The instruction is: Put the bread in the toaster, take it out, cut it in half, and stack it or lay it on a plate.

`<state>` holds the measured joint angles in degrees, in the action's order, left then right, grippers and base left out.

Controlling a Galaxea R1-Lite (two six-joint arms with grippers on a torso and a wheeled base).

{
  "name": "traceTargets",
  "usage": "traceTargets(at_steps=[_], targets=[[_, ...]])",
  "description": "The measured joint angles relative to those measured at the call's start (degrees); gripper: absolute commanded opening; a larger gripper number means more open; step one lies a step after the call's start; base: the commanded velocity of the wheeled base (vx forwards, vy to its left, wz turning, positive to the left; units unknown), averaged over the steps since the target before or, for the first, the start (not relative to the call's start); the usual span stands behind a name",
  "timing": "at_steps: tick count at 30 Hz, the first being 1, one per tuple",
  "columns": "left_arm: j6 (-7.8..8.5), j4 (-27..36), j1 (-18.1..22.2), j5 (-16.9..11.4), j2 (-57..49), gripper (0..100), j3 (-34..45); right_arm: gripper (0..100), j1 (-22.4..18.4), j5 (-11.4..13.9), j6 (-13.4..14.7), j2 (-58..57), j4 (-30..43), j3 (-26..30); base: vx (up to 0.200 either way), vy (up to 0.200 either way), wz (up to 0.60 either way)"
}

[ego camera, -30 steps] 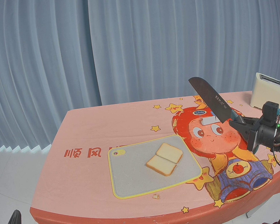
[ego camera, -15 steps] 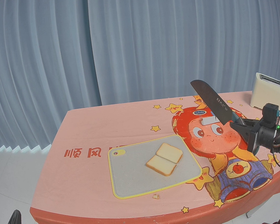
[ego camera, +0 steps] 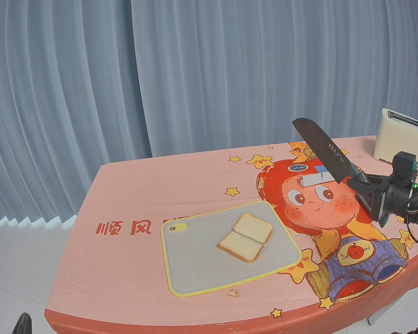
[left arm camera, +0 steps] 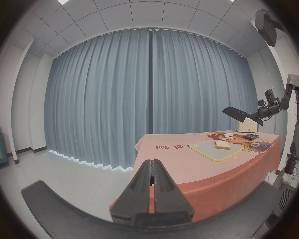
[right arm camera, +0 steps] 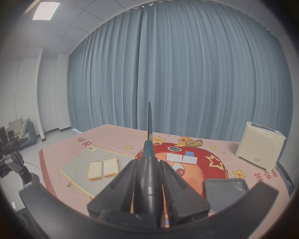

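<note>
Left gripper (left arm camera: 151, 163), jaws pressed together, faces the pink-clothed table (left arm camera: 174, 159).

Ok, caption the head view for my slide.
Right claw holds the knife aloft; two bread halves lie on the cutting board.

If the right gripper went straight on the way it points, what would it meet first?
Likely the curtain: the right gripper holds the knife raised and tipped upward, so its line seems to pass above the bread halves and cutting board. Depth is uncertain.
</note>
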<state>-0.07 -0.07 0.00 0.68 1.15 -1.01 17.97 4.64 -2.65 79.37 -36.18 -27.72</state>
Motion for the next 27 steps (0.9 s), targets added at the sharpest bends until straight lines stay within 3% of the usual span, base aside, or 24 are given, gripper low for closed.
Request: traceTargets(at_steps=[27], targets=[[0.0, 0.0, 0.0, 0.0, 0.0, 0, 0.0, 0, -3.12, 0.0, 0.11, 1.99, 0.0, -0.78, 0.0, 0.0, 0.0]])
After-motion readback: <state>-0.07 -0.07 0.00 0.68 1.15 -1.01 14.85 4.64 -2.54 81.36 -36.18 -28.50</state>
